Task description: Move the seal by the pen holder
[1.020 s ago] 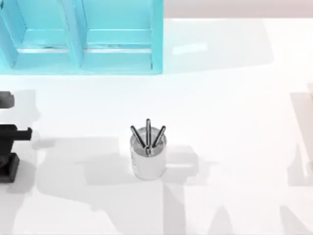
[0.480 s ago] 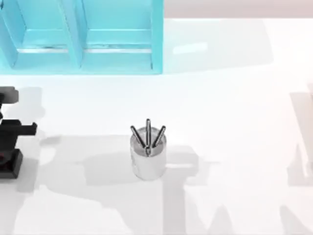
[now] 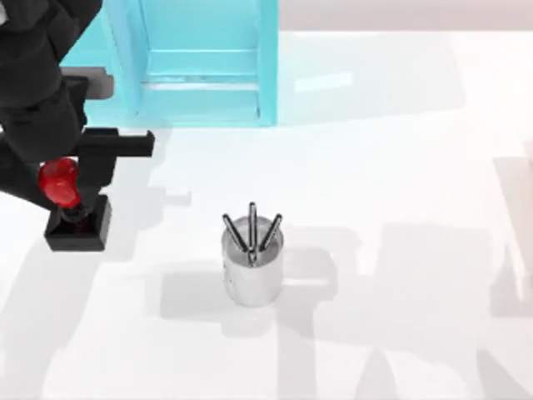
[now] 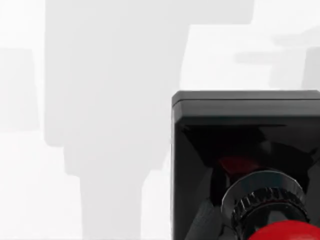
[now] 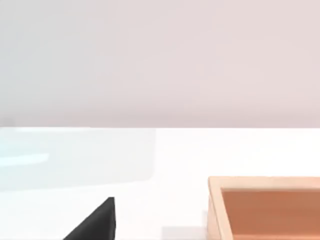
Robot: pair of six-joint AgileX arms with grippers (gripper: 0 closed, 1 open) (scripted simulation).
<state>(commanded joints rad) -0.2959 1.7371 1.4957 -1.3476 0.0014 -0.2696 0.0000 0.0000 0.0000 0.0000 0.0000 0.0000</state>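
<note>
Seal (image 3: 73, 212) carried nearer pen holder (image 3: 252, 265), left end effector (image 3: 62, 187) clamped on it

No lettering, label or number can be read anywhere, as far as these views allow.

This is a rendered desk or office-style tabletop, not a real room. A plain white table (image 3: 400, 167) carries desk items: a silver-grey metal cylindrical pen holder (image 3: 252, 271) with three dark pens and a stamp with a black square base and glossy red knob (image 3: 71, 212). A turquoise shelf unit (image 3: 200, 67) stands at the back, and the right wrist view catches a light wooden box (image 5: 265, 207).
</note>
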